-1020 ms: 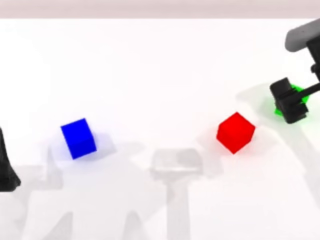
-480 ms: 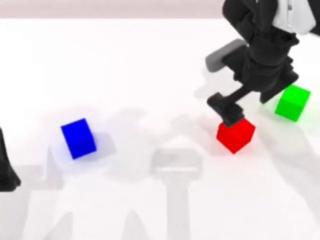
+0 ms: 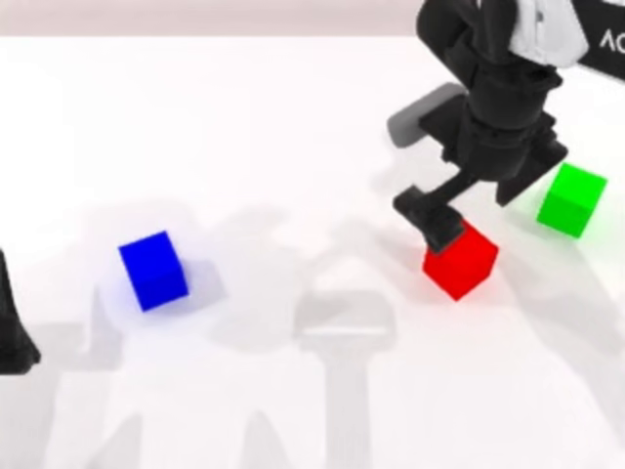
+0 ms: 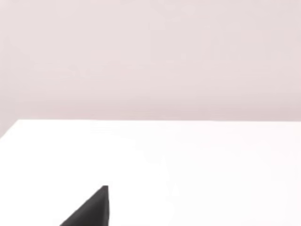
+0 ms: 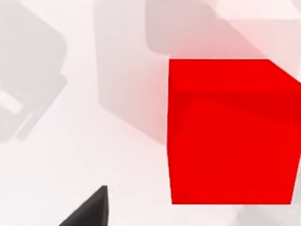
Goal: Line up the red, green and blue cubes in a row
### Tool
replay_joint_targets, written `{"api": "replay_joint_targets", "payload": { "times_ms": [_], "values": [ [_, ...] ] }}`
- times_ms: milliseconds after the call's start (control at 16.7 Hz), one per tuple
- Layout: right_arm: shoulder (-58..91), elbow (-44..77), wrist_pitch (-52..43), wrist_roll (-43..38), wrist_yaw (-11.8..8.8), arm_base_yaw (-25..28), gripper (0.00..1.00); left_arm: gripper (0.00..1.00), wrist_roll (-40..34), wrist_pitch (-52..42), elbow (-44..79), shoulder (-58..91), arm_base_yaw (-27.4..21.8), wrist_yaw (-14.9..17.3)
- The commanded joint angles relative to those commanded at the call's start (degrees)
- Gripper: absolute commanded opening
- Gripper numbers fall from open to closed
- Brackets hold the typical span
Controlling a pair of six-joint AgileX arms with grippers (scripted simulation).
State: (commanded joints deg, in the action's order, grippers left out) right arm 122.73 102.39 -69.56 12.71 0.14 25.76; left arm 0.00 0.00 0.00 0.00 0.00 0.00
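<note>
Just looking at a plain white worktop (image 3: 244,127) catching soft grey shadows, running up to a pale pinkish wall (image 4: 150,56) behind.

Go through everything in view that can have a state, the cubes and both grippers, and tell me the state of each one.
red cube: flat on the table, right gripper directly over it, not lifted.
green cube: on the table at the right, free, untouched.
blue cube: on the table at the left, alone, untouched.
right gripper: low at the red cube's far edge.
left gripper: parked at the table's left edge.
</note>
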Motion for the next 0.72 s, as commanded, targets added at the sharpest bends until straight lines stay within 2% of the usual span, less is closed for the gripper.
{"api": "replay_joint_targets", "payload": {
  "times_ms": [180,540,720],
  "values": [
    [0.7,-1.9,2.3,0.1,0.0,0.2,1.0,1.0,0.0,0.0,0.0,0.0,0.0,0.0],
    [4.9,-10.8,16.0,-0.1,0.1,0.4,1.0,1.0,0.0,0.0,0.0,0.0,0.0,0.0],
    [5.7,-12.0,17.6,-0.1,0.1,0.4,1.0,1.0,0.0,0.0,0.0,0.0,0.0,0.0]
  ]
}}
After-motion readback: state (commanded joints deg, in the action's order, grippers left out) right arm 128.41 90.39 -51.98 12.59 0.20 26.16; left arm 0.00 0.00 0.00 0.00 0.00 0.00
